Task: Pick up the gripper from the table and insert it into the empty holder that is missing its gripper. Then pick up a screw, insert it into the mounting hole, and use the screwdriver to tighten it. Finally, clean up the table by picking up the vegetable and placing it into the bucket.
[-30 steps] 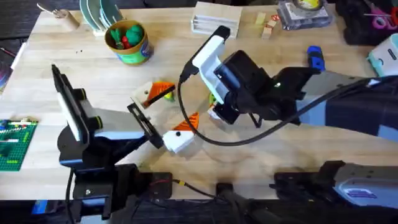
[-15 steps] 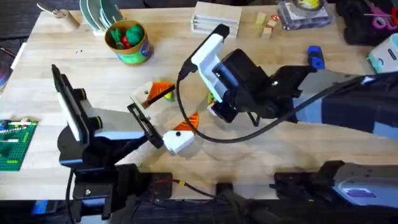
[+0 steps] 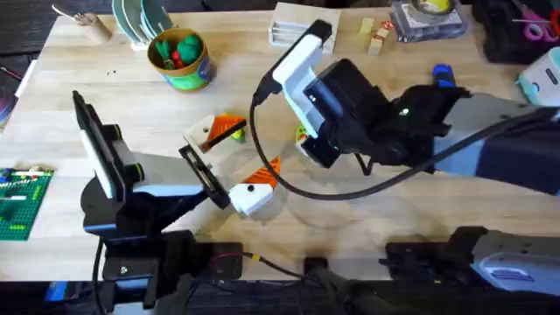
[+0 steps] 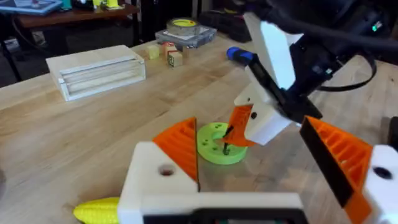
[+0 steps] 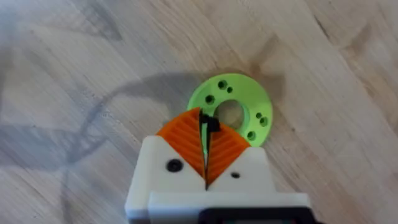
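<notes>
Right gripper [image 5: 205, 155] clenched on a black screw [image 5: 208, 127] pointing down over lime-green disc [image 5: 239, 112], left gripper [image 4: 261, 162] released.

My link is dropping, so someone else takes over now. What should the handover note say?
Left gripper: open, low over the table's near side.
Right gripper: shut on a small dark screw, over the green disc with holes.
Screwdriver lies far right, untouched. Yellow vegetable lies on the table; bucket stands far left.
Done: screw picked up.
Left: seat and tighten the screw, then put the vegetable in the bucket.
</notes>
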Available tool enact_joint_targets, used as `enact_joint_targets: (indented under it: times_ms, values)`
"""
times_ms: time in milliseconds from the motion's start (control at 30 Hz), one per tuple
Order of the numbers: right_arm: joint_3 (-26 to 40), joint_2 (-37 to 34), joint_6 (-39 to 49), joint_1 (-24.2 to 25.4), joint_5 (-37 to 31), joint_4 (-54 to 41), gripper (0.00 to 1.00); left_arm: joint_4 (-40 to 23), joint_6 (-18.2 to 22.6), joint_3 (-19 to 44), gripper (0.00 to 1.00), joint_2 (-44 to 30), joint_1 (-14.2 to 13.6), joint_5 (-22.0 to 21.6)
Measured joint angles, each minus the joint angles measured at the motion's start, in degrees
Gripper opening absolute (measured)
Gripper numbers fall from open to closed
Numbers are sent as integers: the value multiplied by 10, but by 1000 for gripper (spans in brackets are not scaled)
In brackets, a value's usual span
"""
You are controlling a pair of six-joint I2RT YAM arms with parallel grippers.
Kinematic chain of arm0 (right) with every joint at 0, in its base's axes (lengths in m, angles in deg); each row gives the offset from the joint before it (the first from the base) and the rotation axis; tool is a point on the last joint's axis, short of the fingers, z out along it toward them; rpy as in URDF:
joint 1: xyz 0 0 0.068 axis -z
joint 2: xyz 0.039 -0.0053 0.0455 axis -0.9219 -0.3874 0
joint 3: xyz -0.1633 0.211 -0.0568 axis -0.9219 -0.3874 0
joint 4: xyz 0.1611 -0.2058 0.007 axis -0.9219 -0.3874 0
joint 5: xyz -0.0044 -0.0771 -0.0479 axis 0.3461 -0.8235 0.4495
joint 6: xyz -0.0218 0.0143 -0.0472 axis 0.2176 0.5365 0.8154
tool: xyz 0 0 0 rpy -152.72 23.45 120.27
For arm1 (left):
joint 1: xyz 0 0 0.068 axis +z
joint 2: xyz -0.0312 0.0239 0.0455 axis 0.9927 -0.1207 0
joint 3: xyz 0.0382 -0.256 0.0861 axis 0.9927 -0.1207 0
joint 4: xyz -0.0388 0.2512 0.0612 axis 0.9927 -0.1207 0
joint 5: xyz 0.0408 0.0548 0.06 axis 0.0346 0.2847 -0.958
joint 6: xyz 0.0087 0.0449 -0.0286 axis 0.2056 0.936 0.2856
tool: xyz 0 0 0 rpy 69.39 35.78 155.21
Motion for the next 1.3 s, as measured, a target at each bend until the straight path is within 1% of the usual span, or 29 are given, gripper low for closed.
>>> enact_joint_targets:
  times_ms: [200,333,500,667,833,967,1100,1300]
  values:
    - [38,25,0,0,-1,-50,7,0,0,0,992,0,0,0]
    - [84,31,7,0,-2,-109,7,-1,0,0,993,0,0,3]
    - [179,31,23,0,-3,-179,7,-2,0,0,993,0,0,8]
    - [293,16,32,-1,2,-262,7,-3,0,0,993,0,0,22]
    - [383,-24,33,-18,17,-349,7,-7,0,0,993,0,0,50]
    - [437,-56,33,-43,47,-377,7,-11,1,0,993,0,0,79]
    - [465,-64,33,-63,89,-375,7,-16,1,0,993,0,0,109]
    - [468,-68,32,-96,118,-371,7,-17,2,0,994,0,0,151]
